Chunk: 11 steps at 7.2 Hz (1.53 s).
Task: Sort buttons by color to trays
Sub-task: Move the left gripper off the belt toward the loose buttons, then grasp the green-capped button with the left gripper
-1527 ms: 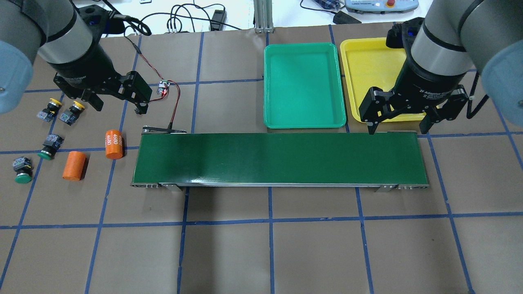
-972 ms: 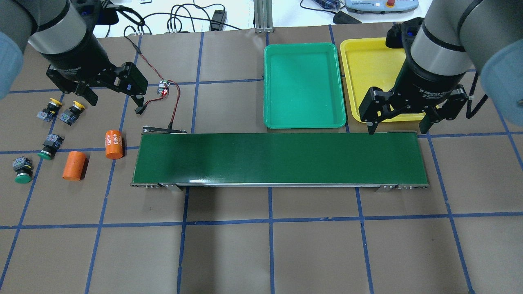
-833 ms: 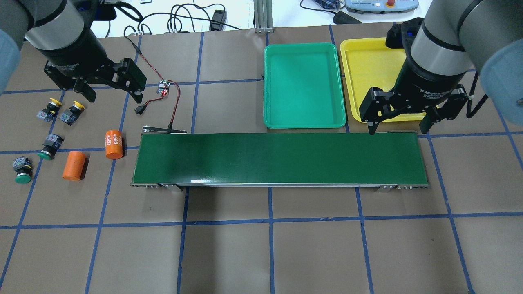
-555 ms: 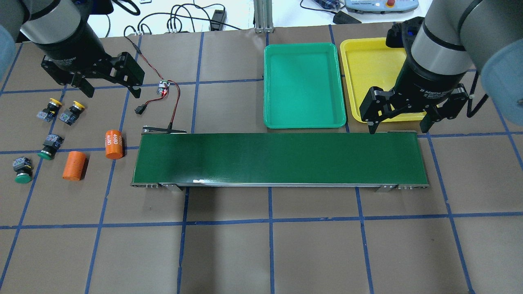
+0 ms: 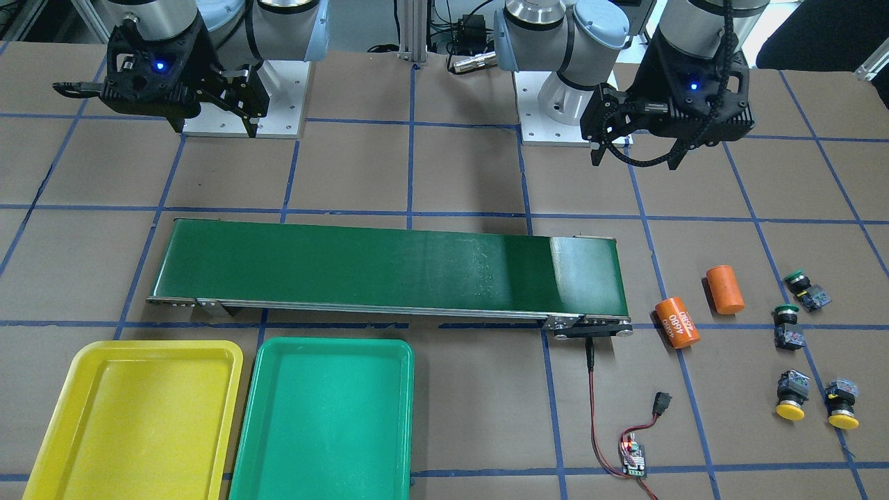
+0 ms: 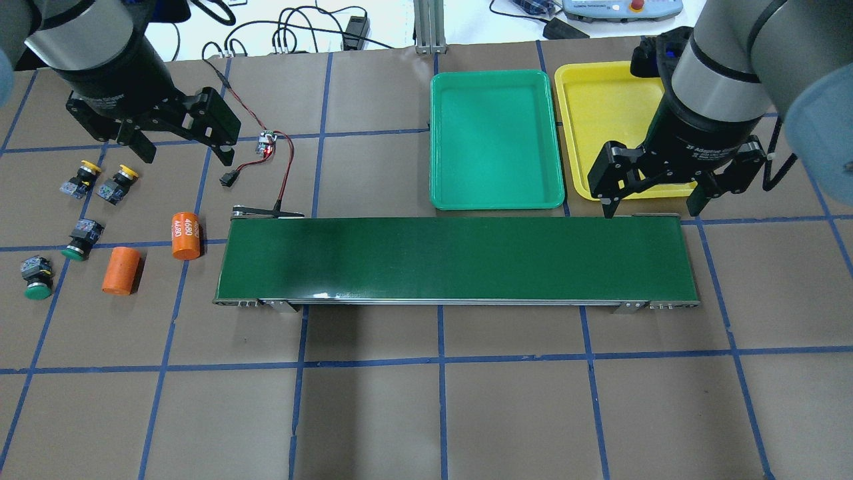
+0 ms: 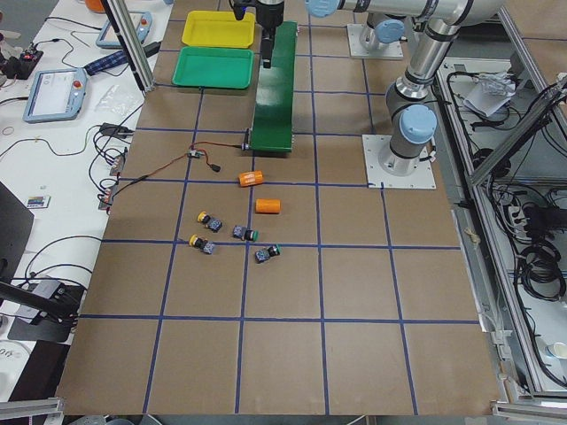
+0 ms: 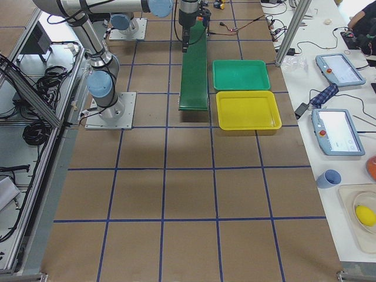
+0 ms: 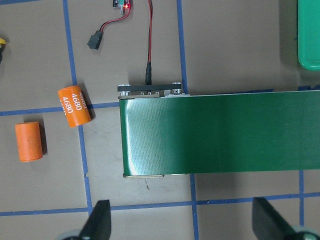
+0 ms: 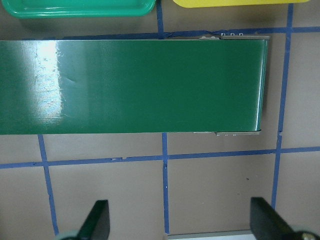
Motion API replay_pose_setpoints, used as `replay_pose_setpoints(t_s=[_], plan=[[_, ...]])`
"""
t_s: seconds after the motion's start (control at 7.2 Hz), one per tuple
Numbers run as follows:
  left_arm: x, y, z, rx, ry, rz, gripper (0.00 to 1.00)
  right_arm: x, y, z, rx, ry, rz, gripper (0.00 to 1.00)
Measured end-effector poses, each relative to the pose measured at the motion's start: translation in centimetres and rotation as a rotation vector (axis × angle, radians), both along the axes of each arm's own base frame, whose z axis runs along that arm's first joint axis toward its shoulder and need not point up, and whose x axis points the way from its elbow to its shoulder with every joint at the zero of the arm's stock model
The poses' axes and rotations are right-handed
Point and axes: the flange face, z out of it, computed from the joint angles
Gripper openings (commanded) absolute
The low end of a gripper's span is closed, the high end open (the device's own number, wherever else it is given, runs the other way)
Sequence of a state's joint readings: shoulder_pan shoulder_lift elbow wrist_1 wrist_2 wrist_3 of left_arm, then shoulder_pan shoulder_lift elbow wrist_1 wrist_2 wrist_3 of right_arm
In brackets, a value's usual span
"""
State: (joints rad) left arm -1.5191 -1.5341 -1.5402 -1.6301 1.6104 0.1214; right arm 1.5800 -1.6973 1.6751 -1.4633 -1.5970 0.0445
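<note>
Along the table's middle runs the conveyor belt (image 6: 456, 260), so take every place from it. Beyond its far edge, toward its right end, the green tray (image 6: 496, 140) and the yellow tray (image 6: 600, 107) sit side by side, with no button in either.

Over the far corner of that right end hangs the right gripper (image 6: 650, 211), fingers spread wide and holding nothing. It has not shifted in the last second and a half.

The left gripper (image 6: 187, 157) is what has changed. Equally wide apart and empty, it has risen a little, hardly moving sideways, past the line of the far edge.

Just off the left end lie two orange cylinders (image 6: 186, 235) (image 6: 120, 270). Farther out from that end, untouched on the paper, are the yellow-capped buttons (image 6: 81, 179) (image 6: 118, 183), beyond the far-edge line, and the green-capped buttons (image 6: 81, 240) (image 6: 35, 277), level with the belt's width.

You should read this as sorting not yet begun. The left arm has risen rather than come down, so the first pick likely needs a fresh approach.
</note>
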Motion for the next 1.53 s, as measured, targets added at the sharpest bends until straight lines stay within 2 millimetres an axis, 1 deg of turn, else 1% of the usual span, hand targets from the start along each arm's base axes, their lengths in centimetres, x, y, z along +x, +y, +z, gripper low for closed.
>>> replay_pose_setpoints(t_s=[0.14,0.28,0.42,0.56,0.69,0.83,0.97,1.11,1.25,1.39,1.53], plan=[[2.6,-0.6,-1.7,0.030,0.004,0.010,1.00,0.0,0.0,0.0,0.001,0.000,0.000,1.00],[7.6,-1.9,-4.3,0.061,0.017,0.041,1.00,0.0,0.0,0.0,0.002,0.000,-0.001,1.00],[13.6,-3.0,-7.2,0.077,0.032,0.071,1.00,0.0,0.0,-0.1,0.002,-0.001,-0.001,1.00],[18.8,-3.9,-9.5,0.080,0.040,0.058,1.00,0.1,0.0,-0.1,0.003,-0.002,-0.001,1.00],[23.3,-5.0,-11.7,0.064,0.036,0.025,1.00,0.1,0.0,0.0,0.002,-0.004,-0.003,1.00],[28.4,-6.2,-14.2,0.043,0.028,-0.009,1.00,0.0,0.0,0.0,0.002,-0.003,-0.004,1.00],[33.1,-7.0,-16.3,0.027,0.020,-0.048,1.00,0.0,0.0,-0.1,0.004,-0.002,-0.004,1.00],[36.7,-7.5,-17.6,0.018,0.011,-0.101,1.00,0.0,0.0,-0.4,0.011,0.000,-0.004,1.00],[39.7,-7.9,-18.8,0.014,0.005,-0.158,1.00,0.0,0.1,-0.7,0.016,0.001,-0.004,1.00],[42.9,-7.6,-20.6,0.014,0.013,-0.170,1.00,0.0,0.2,-0.9,0.019,0.002,-0.004,1.00],[46.1,-6.5,-23.3,0.007,0.034,-0.122,1.00,0.0,0.3,-0.9,0.020,0.002,-0.004,1.00]])
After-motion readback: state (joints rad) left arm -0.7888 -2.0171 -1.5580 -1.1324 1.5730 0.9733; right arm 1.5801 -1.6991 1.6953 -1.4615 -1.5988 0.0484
